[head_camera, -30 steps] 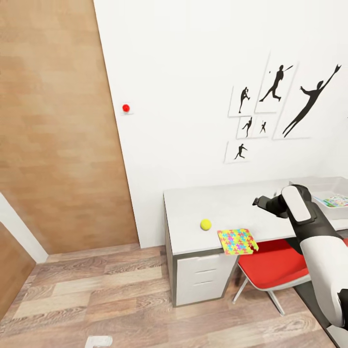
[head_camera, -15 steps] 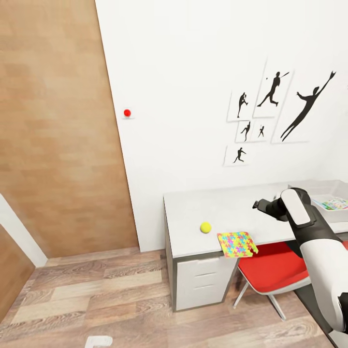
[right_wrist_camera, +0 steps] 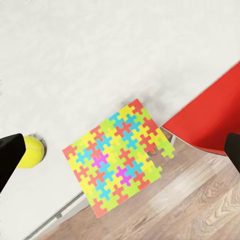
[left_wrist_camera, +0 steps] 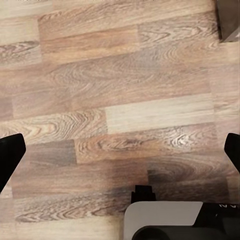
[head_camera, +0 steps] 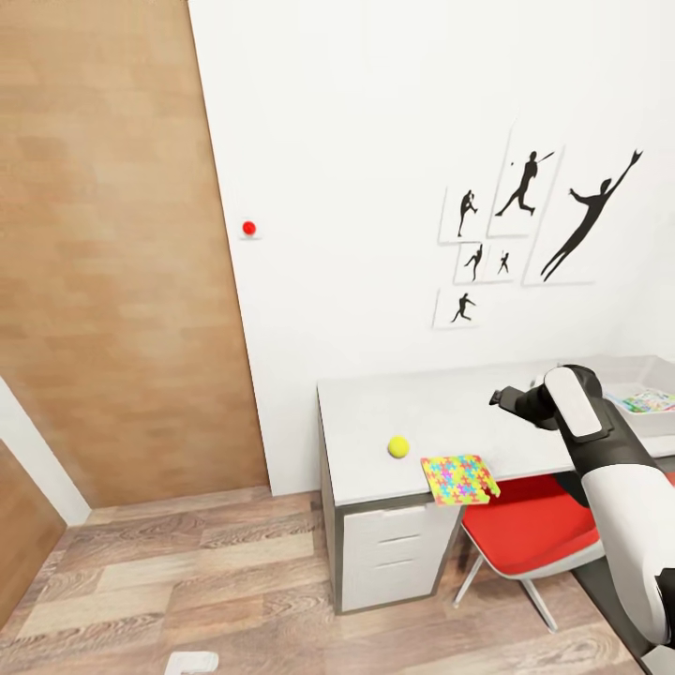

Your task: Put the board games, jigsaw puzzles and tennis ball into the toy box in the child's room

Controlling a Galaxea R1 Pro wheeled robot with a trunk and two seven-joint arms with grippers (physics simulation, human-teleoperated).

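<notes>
Right gripper (right_wrist_camera: 120,150) spread wide over table (head_camera: 441,412): one jigsaw puzzle (right_wrist_camera: 117,157), one tennis ball (right_wrist_camera: 31,151).

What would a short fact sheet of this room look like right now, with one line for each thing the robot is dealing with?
tennis ball: on the table, beside the puzzle, not touching it
jigsaw puzzle: flat, lying at the table's front edge with part of it hanging over
toy box: at the table's far right, something colourful inside
right gripper: open, holding nothing, above the puzzle
left gripper: open, pointing at the wooden floor
chair: red seat, tucked under the table
</notes>
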